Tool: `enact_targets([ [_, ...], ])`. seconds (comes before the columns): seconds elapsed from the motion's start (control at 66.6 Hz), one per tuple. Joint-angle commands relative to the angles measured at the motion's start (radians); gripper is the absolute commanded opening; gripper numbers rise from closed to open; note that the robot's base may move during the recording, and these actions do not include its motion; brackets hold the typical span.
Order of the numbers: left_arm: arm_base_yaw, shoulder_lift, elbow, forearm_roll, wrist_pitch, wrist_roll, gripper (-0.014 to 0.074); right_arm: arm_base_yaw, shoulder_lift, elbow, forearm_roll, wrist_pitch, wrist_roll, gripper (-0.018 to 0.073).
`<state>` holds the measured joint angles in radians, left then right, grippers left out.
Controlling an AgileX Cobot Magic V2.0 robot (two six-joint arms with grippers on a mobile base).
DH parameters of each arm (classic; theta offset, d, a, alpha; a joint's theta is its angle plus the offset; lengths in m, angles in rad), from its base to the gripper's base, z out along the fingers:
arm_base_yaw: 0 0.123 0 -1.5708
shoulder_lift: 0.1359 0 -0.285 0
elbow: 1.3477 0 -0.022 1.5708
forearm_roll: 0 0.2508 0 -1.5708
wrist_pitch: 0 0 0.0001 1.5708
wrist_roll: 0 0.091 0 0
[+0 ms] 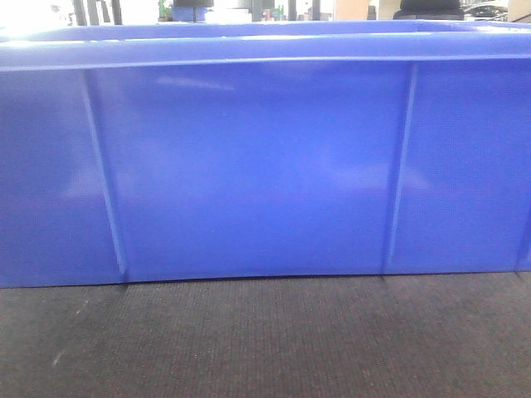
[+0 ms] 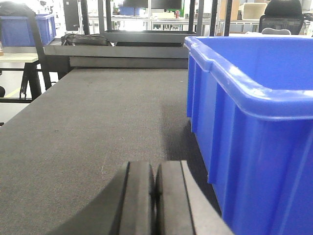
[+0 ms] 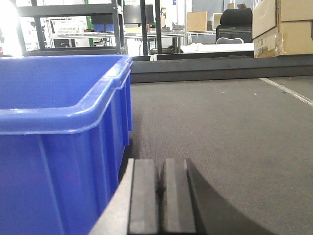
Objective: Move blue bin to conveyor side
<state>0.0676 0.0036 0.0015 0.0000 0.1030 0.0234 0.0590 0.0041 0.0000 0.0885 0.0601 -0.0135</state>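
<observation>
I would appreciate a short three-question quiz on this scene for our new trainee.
1. True or false: the left gripper is clamped on the rim of the blue bin.
2. On which side of the bin does the right gripper sit: A its left, B its right, C inside it?
3. Fill in: the bin rests on the dark grey ____.

Key: 1 false, it is shut on nothing, beside the wall. 2 B. 3 conveyor.

Glossy blue bin (image 1: 249,166) (ribbed walls), upright on grey conveyor (image 1: 265,340)
</observation>
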Motion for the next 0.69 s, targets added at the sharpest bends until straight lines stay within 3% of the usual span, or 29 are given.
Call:
enact_targets([
  [0.0, -0.006, -0.004, -0.002, 0.0, -0.021, -0.008, 0.0004, -0.007, -0.004, 0.0, 0.003, -0.029, -0.006, -0.0084],
  [0.675, -0.006, -0.004, -0.002, 0.0, -0.021, -0.008, 0.0004, -0.007, -0.004, 0.0, 0.003, -0.029, -0.006, -0.0084],
])
